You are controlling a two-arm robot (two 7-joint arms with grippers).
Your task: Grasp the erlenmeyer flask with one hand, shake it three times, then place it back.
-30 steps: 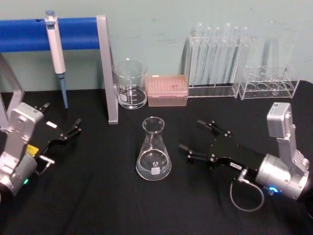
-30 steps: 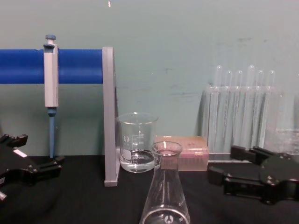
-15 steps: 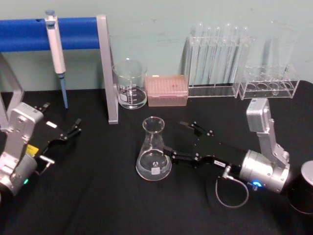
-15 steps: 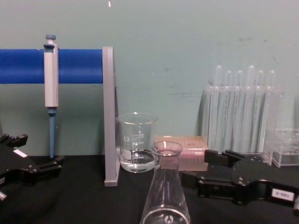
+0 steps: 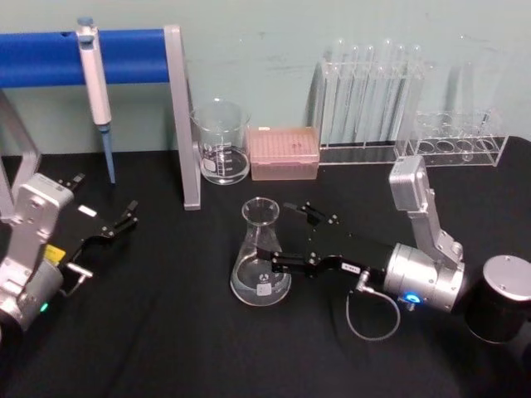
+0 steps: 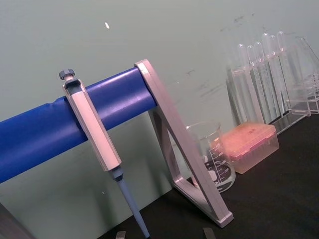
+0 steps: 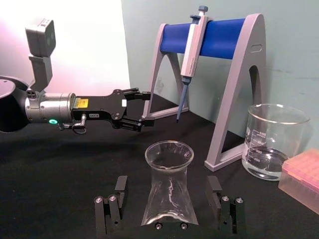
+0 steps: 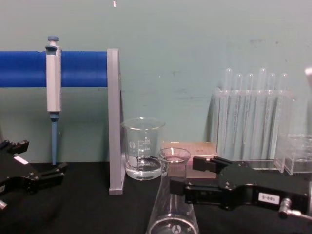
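Right gripper (image 5: 275, 232), spread wide astride the upright erlenmeyer flask (image 5: 259, 275) at the scene's middle, looks poised to grasp; closing gently on the glass comes next, while the left gripper (image 5: 104, 199) waits open at the left.

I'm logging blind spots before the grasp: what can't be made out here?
Chest view: the erlenmeyer flask's base, cut by the bottom edge.
Chest view: the label on the right gripper, open around the flask, too small to read.
Head view: the beaker's graduations, too small to read.
Left wrist view: the idle left gripper, mostly cut off by the edge.
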